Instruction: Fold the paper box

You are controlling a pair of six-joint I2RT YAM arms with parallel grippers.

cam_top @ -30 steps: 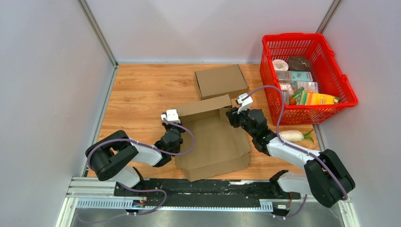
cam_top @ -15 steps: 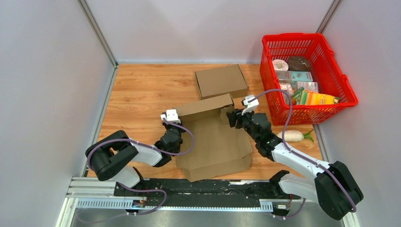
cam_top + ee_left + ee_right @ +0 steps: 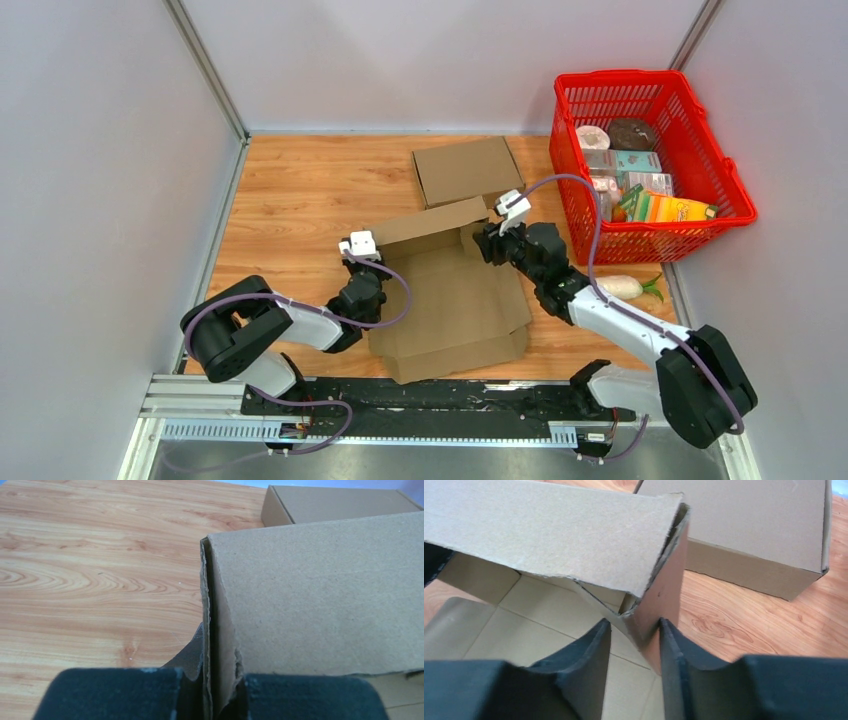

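My left arm lies low over the table (image 3: pixel 300 190) with its elbow bent, and the left gripper (image 3: pixel 210 690) is pinched tight on the left side flap of the paper box (image 3: pixel 450 300). The right arm reaches in from the right. The right gripper (image 3: pixel 634 645) straddles the right corner flap with its jaws partly apart, and I can't tell whether it grips. The box lies open mid-table between them, long axis running near to far, rear wall raised.

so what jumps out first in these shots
A half-folded cardboard box lies mid-table with its rear wall raised; the left tool pinches one corner and the right tool straddles the other. A bright red basket of groceries sits far right, with a closed box beside it.
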